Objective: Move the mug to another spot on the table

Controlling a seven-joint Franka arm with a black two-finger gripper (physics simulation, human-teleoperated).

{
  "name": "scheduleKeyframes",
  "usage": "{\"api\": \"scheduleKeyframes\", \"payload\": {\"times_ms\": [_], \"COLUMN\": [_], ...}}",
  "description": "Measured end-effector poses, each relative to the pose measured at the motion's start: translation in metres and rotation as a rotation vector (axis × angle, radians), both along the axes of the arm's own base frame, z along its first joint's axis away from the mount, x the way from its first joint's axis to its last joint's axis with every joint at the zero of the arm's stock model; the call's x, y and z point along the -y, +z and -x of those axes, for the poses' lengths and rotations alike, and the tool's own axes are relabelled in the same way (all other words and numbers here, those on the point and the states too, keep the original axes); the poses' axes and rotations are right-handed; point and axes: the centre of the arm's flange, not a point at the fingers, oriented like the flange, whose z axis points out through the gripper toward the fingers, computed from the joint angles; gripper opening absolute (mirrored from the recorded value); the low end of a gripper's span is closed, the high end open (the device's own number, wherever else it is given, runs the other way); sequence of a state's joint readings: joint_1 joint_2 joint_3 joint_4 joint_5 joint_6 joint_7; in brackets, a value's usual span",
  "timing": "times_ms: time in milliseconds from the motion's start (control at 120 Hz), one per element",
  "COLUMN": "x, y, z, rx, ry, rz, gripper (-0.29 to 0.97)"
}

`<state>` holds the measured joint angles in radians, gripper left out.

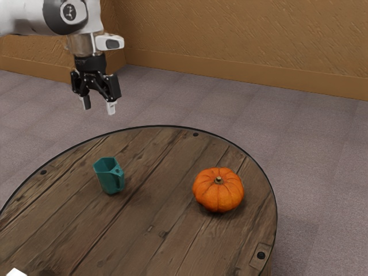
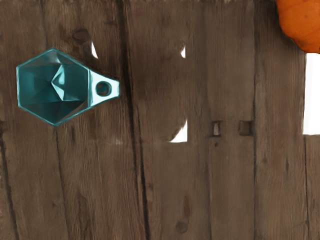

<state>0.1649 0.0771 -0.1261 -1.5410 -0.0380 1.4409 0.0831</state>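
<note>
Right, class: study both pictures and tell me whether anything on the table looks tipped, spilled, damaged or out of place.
Nothing stands out. The teal mug stands upright and whole on the wooden table, the pumpkin sits apart from it, and the open pincer hangs above, touching neither.

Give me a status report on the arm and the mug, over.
Gripper open, high above the table, holding nothing. Teal mug upright on it, untouched. Pumpkin sits apart, toward the exterior view's right.
</note>
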Motion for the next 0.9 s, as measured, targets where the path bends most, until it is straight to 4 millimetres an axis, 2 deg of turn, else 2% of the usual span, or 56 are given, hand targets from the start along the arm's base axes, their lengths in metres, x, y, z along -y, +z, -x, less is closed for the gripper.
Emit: {"api": "scheduleKeyframes", "payload": {"times_ms": [125, 258, 317, 383, 442, 533, 575, 625, 733, 775, 842, 900], "x": [0.012, 0.033, 0.051, 0.081, 0.106, 0.129, 0.129, 0.12, 0.106, 0.106, 0.111, 0.113], "y": [-0.015, -0.064, -0.085, -0.116, -0.134, -0.155, -0.167, -0.184, -0.213, -0.226, -0.259, -0.275], "z": [0.0, -0.006, -0.014, -0.019, -0.023, -0.029, -0.032, -0.034, -0.029, -0.022, -0.016, -0.016], "rx": [0.084, 0.102, 0.118, 0.127, 0.149, 0.18, 0.18, 0.166, 0.124, 0.096, 0.03, 0.006], "ry": [-0.029, -0.128, -0.208, -0.333, -0.446, -0.617, -0.69, -0.758, -0.917, -0.99, -1.126, -1.222], "rz": [-0.017, -0.036, -0.03, -0.014, 0.002, 0.013, -0.004, -0.018, -0.067, -0.081, -0.098, -0.113], "gripper": [0.66, 0.66, 0.66, 0.66, 0.66, 0.65, 0.65, 0.65, 0.65, 0.65, 0.65, 0.63]}}
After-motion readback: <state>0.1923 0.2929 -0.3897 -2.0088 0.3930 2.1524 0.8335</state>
